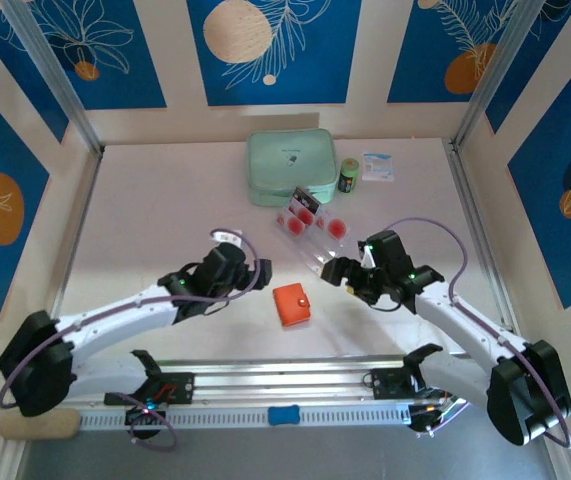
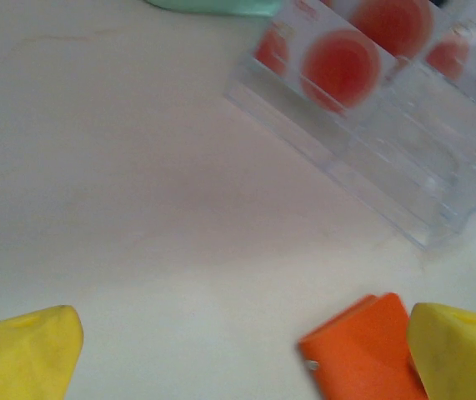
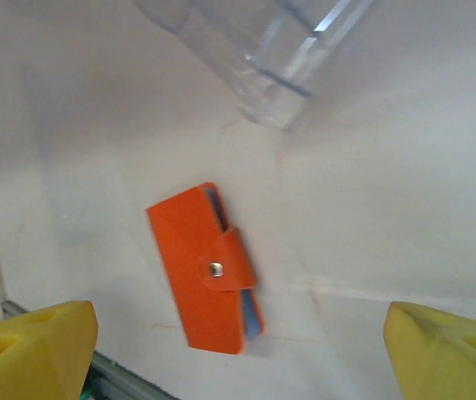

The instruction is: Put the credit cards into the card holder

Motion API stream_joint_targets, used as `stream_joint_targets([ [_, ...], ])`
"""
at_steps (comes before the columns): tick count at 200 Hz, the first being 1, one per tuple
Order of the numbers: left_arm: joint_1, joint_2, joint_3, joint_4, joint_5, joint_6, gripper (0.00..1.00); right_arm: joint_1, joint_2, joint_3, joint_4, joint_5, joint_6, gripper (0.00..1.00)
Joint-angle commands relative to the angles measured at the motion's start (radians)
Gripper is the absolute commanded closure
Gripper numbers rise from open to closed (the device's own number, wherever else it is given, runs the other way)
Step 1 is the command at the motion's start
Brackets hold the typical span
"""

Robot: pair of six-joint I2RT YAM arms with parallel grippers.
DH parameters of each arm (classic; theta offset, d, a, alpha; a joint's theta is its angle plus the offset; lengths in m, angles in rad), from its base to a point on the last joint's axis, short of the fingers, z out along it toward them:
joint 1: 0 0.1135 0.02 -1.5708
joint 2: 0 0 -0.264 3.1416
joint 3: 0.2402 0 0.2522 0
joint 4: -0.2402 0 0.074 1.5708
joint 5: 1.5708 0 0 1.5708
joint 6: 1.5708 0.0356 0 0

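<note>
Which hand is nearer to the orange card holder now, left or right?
Left. The left hand sits close on the left of the card holder, one finger beside its corner; the right hand hovers farther off on its right.

mint case (image 1: 290, 166), clear tray (image 2: 385, 177), sm grn jar (image 1: 349, 177), wht packet (image 1: 377, 166)

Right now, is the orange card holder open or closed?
Closed: the card holder lies flat on the table, its snap tab folded across the front cover.
</note>
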Motion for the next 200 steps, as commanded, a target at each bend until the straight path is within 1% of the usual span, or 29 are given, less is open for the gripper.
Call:
stream_joint_targets([
  [1, 0.014, -0.113, -0.117, 0.083, -0.196, 0.002, 0.0, -0.012, -0.048, -0.026, -0.096, 0.104, -0.001, 0.09],
  [11, 0.016, -0.177, -0.171, 0.113, -0.261, 0.013, 0.0, -0.016, -0.07, -0.033, -0.111, 0.143, -0.005, 0.08],
  [35, 0.028, -0.309, -0.251, 0.117, -0.41, 0.052, 0.0, -0.026, -0.127, -0.04, -0.136, 0.256, -0.006, 0.0],
  [47, 0.04, -0.356, -0.272, 0.12, -0.457, 0.106, 0.0, -0.031, -0.155, -0.044, -0.128, 0.309, -0.022, 0.01],
  [71, 0.081, -0.413, -0.291, 0.13, -0.499, 0.222, 0.0, -0.036, -0.231, -0.067, -0.076, 0.45, -0.042, 0.01],
  [91, 0.129, -0.418, -0.31, 0.2, -0.513, 0.337, 0.0, -0.043, -0.294, -0.111, 0.031, 0.583, -0.085, 0.01],
  [113, 0.2, -0.406, -0.335, 0.351, -0.492, 0.492, 0.0, -0.072, -0.308, -0.132, 0.173, 0.737, -0.22, 0.01],
  [134, 0.319, -0.364, -0.331, 0.442, -0.417, 0.592, 0.0, -0.15, -0.243, -0.091, 0.248, 0.806, -0.365, 0.01],
  [148, 0.416, -0.321, -0.312, 0.463, -0.347, 0.62, 0.0, -0.225, -0.195, -0.078, 0.307, 0.802, -0.418, 0.01],
  [161, 0.505, -0.272, -0.296, 0.479, -0.276, 0.632, 0.0, -0.298, -0.153, -0.07, 0.345, 0.786, -0.395, 0.01],
  [171, 0.561, -0.231, -0.285, 0.492, -0.249, 0.63, 0.0, -0.336, -0.114, -0.072, 0.389, 0.785, -0.381, 0.01],
  [189, 0.642, -0.14, -0.289, 0.562, -0.211, 0.605, 0.0, -0.365, -0.015, -0.079, 0.512, 0.779, -0.426, 0.01],
  [200, 0.665, -0.073, -0.295, 0.638, -0.197, 0.6, 0.0, -0.369, 0.066, -0.072, 0.577, 0.78, -0.458, 0.01],
])
